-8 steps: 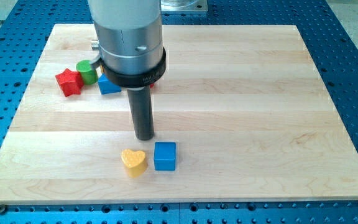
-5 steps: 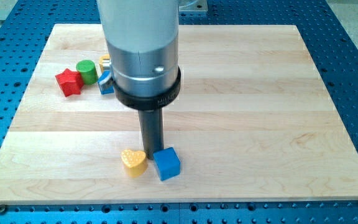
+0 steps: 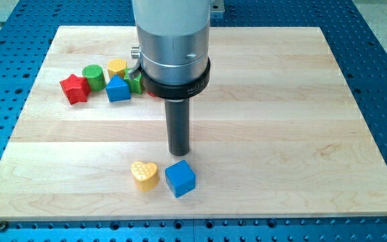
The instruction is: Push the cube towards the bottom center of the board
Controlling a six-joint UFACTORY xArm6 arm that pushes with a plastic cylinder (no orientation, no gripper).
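Observation:
A blue cube (image 3: pixel 180 178) lies near the board's bottom edge, a little left of centre, turned slightly on its base. A yellow heart (image 3: pixel 144 175) sits just to its left, apart from it. My tip (image 3: pixel 179 152) stands just above the cube in the view, with a small gap between them. The rod rises into the arm's grey body (image 3: pixel 173 40).
A cluster at the view's upper left holds a red star (image 3: pixel 74 89), a green cylinder (image 3: pixel 94 76), a yellow block (image 3: pixel 117 66), a blue block (image 3: pixel 117 89) and a green block (image 3: pixel 135 82) partly behind the arm. The wooden board (image 3: pixel 281 121) lies on a blue perforated table.
My tip moved down and right, touched the cube and turned it slightly, then drew back up and right. The cube shifted a little toward the bottom.

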